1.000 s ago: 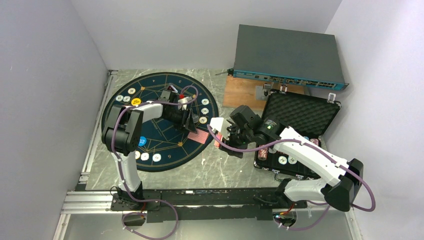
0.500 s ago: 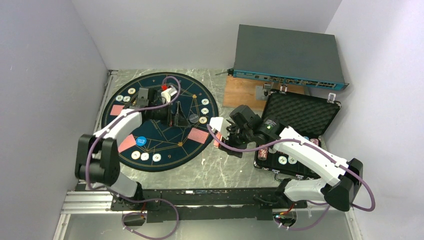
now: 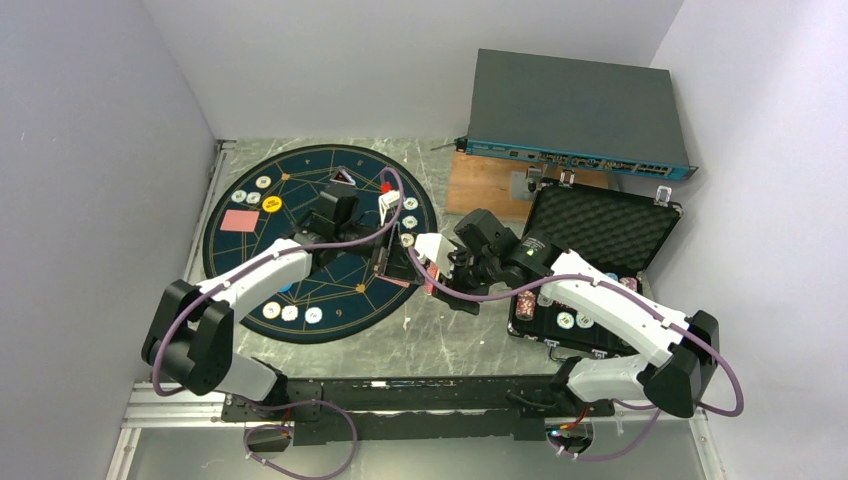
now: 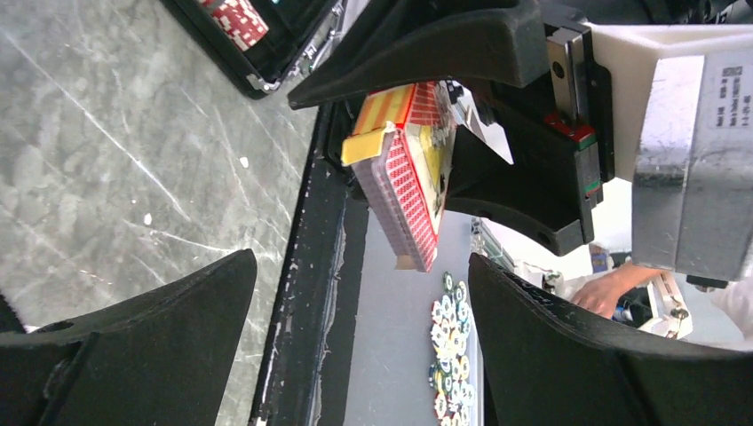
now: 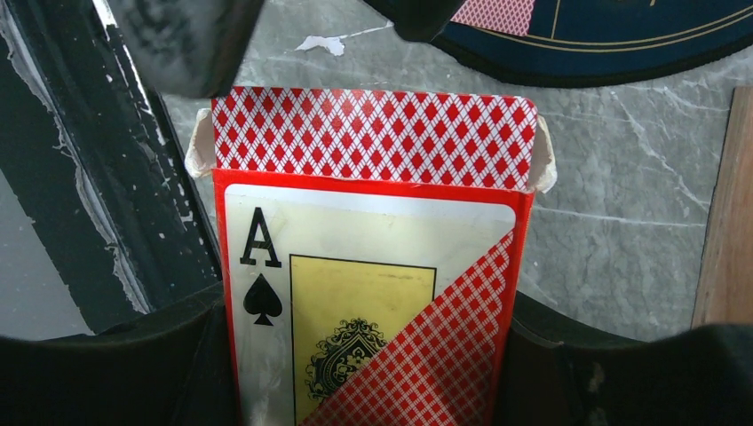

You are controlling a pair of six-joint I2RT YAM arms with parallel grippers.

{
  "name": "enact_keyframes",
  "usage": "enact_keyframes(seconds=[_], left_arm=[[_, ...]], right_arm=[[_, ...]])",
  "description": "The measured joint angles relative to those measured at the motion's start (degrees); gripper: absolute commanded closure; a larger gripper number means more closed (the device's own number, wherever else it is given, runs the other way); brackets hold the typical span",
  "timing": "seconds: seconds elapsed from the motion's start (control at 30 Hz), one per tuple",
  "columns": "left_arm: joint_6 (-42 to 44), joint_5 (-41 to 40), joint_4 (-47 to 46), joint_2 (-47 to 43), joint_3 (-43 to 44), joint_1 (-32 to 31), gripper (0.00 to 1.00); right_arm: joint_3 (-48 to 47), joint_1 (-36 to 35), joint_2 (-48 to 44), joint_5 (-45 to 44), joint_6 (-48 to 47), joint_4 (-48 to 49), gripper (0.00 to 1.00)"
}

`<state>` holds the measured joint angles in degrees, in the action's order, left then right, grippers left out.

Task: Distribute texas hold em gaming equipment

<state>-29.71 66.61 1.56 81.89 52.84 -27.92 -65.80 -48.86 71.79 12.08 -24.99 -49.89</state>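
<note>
Right gripper (image 5: 373, 373) is clenched on a red card box (image 5: 355, 293); left gripper (image 4: 360, 266) is spread wide, apparently empty. Grey marbled tabletop (image 3: 430, 340), frame centre, is enclosed by pale walls (image 3: 90, 150).

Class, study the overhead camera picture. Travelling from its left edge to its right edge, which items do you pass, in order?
flat red-backed playing card → round yellow disc → red playing-card box, gripped by the right tool → black foam-lined case
</note>
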Motion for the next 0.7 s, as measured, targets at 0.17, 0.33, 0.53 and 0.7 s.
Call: enact_keyframes(seconds=[0.17, 0.33, 0.53, 0.7], left_arm=[[-0.6, -0.3, 0.0, 0.2, 0.1, -1.9, 0.2], [-0.8, -1.4, 1.0, 2.2, 2.9, -2.7, 0.31], [2.0, -3.8, 6.1, 3.2, 5.5, -3.1, 0.46], [5.8, -6.1, 11.5, 2.1, 6.5, -2.8, 0.56]], right_arm=[[0.0, 0.0, 0.0, 0.0, 0.1, 0.0, 1.0], [0.0, -0.4, 0.0, 0.1, 0.0, 0.0, 1.0], [0.0, -0.5, 0.0, 0.0, 0.0, 0.0, 1.0], [0.0, -0.5, 0.2, -0.3, 0.0, -1.3, 1.0]])
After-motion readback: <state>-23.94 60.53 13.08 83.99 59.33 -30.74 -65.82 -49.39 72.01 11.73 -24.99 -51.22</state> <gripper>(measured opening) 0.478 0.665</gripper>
